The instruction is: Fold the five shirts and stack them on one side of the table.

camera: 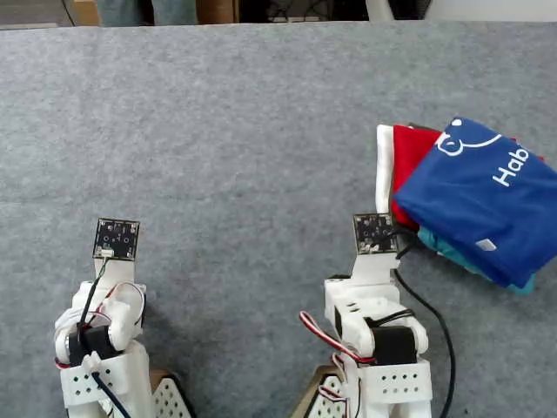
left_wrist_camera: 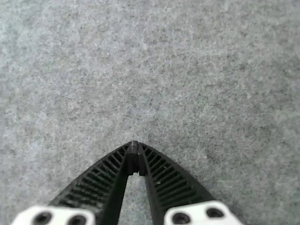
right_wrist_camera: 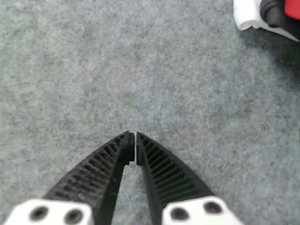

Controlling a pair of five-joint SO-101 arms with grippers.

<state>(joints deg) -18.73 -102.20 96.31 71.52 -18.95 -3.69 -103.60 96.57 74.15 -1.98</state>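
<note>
**Left arm** [camera: 116, 239]: my left jaws are clenched tip to tip, grasping nothing, low over the bare grey counter [left_wrist_camera: 187, 70].

**Right arm** [camera: 375, 233]: my right jaws are also pressed together and empty, well to the right of the left pair.

**Stack of shirts** [camera: 470, 200]: lies near my right jaws, ahead and to their right.
- White shirt [camera: 384, 165] is nearest the jaws.
- Red shirt [camera: 409, 161] lies beside it.
- Blue shirt [camera: 483, 196] lies skewed on top.
- What looks like a teal shirt [camera: 452, 252] peeks out under the blue one's near edge.
</note>
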